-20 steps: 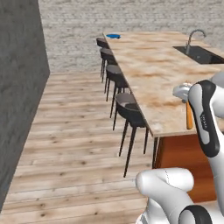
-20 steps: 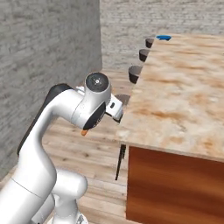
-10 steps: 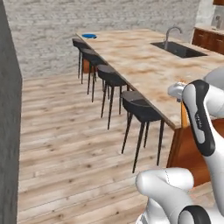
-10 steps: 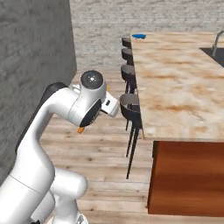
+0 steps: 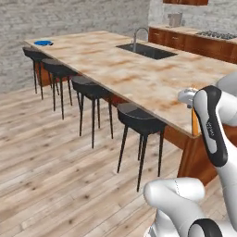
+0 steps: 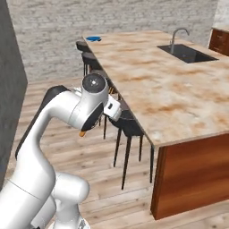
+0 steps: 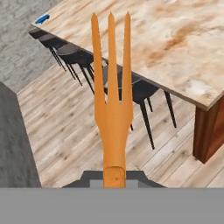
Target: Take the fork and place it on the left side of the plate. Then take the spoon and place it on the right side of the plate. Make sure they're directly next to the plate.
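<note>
1. In my hand view the fork [image 7: 112, 109] rises from the bottom centre with its three tines pointing up the picture. Its handle end sits between the gripper [image 7: 114, 177] fingers, which are pressed together on it.
2. In my right base view the white arm arches up from the lower left. An orange tip of the fork [image 6: 82, 133] pokes out just beneath the wrist, off the near edge of the island counter [image 6: 170, 96] and above the wooden floor [image 6: 67, 134].
3. In my left base view an orange strip of the fork [image 5: 195, 121] shows just beside the forearm, at the counter's near corner.
4. The counter is a long pale marbled slab with a brown wooden end panel [image 6: 192, 172]. A sink [image 5: 146, 50] with a curved tap [image 5: 139, 34] is set into its far half.
5. Four black stools [image 5: 139, 121] stand in a row along the counter's side.
6. A small blue object [image 5: 42, 43] lies at the counter's far end; I cannot tell what it is.
</note>
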